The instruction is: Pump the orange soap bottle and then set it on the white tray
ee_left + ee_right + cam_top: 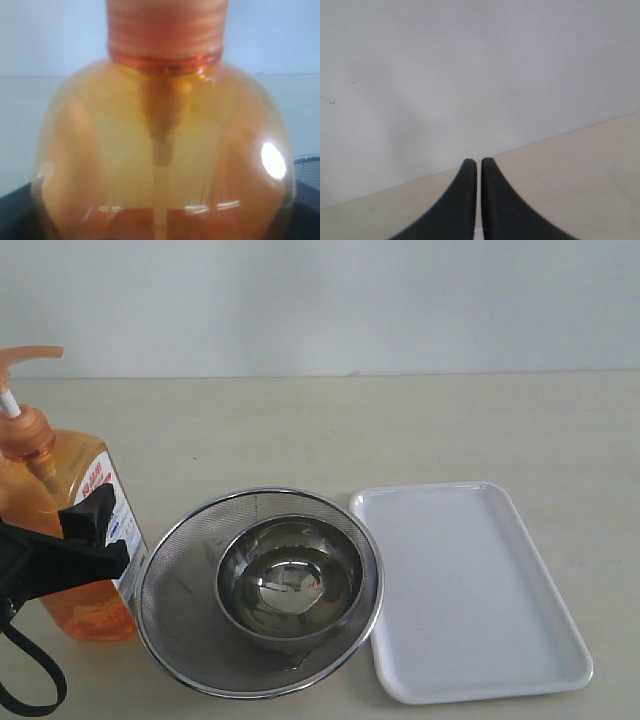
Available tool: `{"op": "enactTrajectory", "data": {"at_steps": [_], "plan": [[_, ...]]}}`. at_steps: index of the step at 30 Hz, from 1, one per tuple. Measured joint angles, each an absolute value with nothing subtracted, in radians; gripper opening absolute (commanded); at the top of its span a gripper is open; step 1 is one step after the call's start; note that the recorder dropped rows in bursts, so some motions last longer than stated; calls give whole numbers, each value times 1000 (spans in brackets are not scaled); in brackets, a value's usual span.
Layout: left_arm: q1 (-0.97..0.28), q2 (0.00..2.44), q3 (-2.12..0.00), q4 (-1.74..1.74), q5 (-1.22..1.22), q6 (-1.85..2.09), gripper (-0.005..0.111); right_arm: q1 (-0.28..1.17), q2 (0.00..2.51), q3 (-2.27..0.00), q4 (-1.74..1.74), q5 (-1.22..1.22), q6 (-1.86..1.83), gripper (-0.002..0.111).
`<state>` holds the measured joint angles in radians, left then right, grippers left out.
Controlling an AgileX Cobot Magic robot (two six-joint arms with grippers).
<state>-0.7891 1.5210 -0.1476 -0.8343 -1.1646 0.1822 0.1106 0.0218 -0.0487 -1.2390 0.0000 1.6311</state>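
item one: the orange soap bottle (70,530), upright on the beige table (400,430) at the far left of the exterior view, its base on the tabletop, orange pump head (30,355) raised on a short length of white stem (10,402), white label (112,508) with red print turned toward the right. item two: the left gripper (98,535), black, reaching in from the left edge at about mid-height of the bottle; one finger lies across the near face of the body, and in the left wrist view the bottle (160,150) fills the picture between two dark finger parts at either side, so the jaws stand closed on the bottle's body. item three: a round steel mesh strainer (175,610) just to the right of the bottle, its rim next to the bottle's lower corner; whether they touch cannot be told. item four: a small shiny steel bowl (290,580) sitting inside the strainer. item five: the white tray (470,580), flat on the table right of the strainer, its left rim just beside the strainer's rim, well apart from the bottle with the strainer between them. item six: the right gripper (479,165), seen only in its own wrist view, fingers pressed together with a hairline gap, holding nothing, pointed at a pale wall (470,75) above the table edge.
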Motion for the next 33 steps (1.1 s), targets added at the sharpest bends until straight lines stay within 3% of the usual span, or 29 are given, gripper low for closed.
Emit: {"op": "enactTrajectory", "data": {"at_steps": [8, 13, 33], "plan": [[-789, 1521, -148, -834, -1165, 182, 5, 111, 22, -49, -303, 8, 656, 0], [-789, 1521, -148, -834, -1165, 182, 5, 111, 22, -34, -7, 20, 296, 0], [-789, 1521, -148, -834, -1165, 184, 5, 100, 19, -4, 88, 165, 60, 0]]}}
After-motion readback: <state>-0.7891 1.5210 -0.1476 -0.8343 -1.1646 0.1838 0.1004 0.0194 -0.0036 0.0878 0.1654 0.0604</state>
